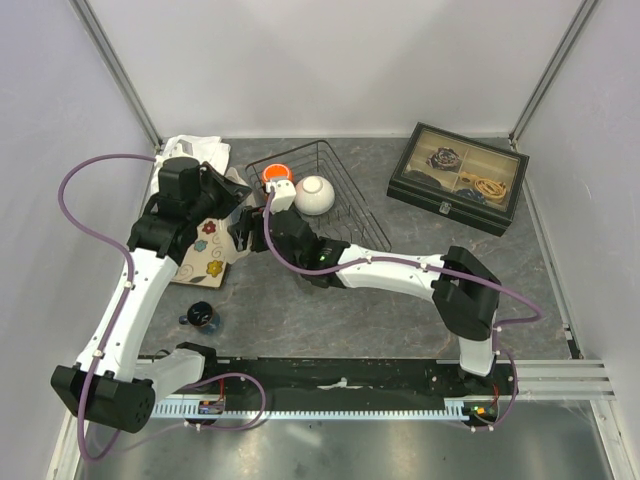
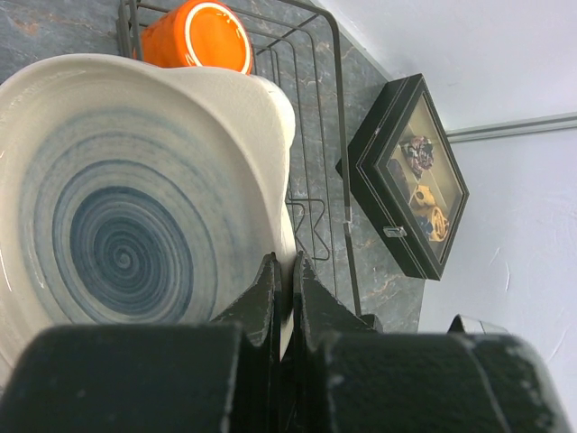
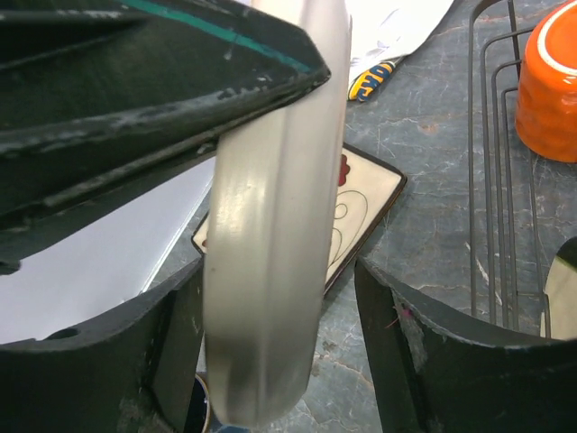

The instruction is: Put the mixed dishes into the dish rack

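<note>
My left gripper (image 2: 284, 262) is shut on the rim of the cream round plate (image 2: 126, 225), which has a blue spiral centre, and holds it on edge left of the black wire dish rack (image 1: 335, 215). My right gripper (image 3: 278, 271) is open, its fingers standing either side of the plate's rim (image 3: 270, 225) without closing on it. The orange mug (image 1: 275, 178) and the white bowl (image 1: 314, 195) sit inside the rack. The square flower-patterned plate (image 1: 205, 252) lies flat on the table below both grippers and also shows in the right wrist view (image 3: 361, 194).
A black glass-lidded compartment box (image 1: 458, 178) stands at the back right. A white folded cloth (image 1: 195, 150) lies at the back left. A small dark cup (image 1: 200, 318) stands near the left arm. Grey walls close in three sides.
</note>
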`<state>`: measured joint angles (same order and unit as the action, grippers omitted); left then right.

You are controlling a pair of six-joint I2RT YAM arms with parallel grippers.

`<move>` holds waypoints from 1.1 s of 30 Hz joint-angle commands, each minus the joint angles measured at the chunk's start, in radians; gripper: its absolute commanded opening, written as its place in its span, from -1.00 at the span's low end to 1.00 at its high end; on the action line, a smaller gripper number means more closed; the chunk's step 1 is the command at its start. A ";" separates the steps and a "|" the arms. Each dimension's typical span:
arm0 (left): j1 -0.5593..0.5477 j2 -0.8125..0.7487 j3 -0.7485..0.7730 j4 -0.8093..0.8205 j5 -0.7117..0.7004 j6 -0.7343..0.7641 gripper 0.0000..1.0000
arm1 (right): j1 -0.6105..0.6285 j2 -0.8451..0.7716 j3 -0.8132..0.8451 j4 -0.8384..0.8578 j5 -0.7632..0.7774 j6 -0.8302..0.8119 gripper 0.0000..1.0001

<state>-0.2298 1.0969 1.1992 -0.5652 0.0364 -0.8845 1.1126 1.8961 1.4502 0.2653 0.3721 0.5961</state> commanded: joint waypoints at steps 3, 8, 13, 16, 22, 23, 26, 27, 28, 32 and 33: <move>-0.002 -0.017 0.063 0.166 0.003 -0.027 -0.97 | 0.010 -0.014 -0.005 0.041 0.065 -0.007 0.40; -0.002 -0.020 0.062 0.168 -0.001 -0.027 -0.97 | 0.010 -0.011 -0.011 0.057 0.073 -0.006 0.20; -0.002 -0.019 0.062 0.166 -0.003 -0.028 -0.97 | 0.010 -0.014 -0.024 0.068 0.065 -0.001 0.12; -0.002 -0.015 0.059 0.166 0.003 -0.028 -0.97 | 0.010 -0.015 -0.031 0.080 0.054 -0.010 0.04; 0.000 -0.028 0.037 0.177 0.011 -0.031 -0.97 | 0.012 -0.040 -0.070 0.135 0.031 -0.019 -0.52; -0.002 -0.029 0.036 0.177 0.010 -0.031 -0.97 | 0.012 -0.043 -0.071 0.135 0.031 -0.018 -0.65; -0.002 -0.031 0.030 0.179 0.016 -0.031 -0.96 | 0.010 -0.054 -0.080 0.135 0.034 -0.016 -1.00; -0.002 -0.029 0.027 0.179 0.014 -0.031 -0.95 | 0.010 -0.057 -0.085 0.135 0.036 -0.018 -1.00; -0.002 -0.032 0.025 0.177 0.016 -0.033 -0.90 | 0.010 -0.058 -0.088 0.137 0.039 -0.016 -1.00; -0.002 -0.032 0.017 0.183 0.020 -0.036 -0.64 | 0.012 -0.086 -0.105 0.140 0.053 -0.016 -1.00; 0.000 -0.034 0.016 0.183 0.019 -0.036 -0.57 | 0.010 -0.089 -0.111 0.141 0.060 -0.018 -1.00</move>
<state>-0.2337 1.1023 1.1904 -0.5632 0.0563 -0.8970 1.1221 1.8732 1.3643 0.3847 0.4095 0.5808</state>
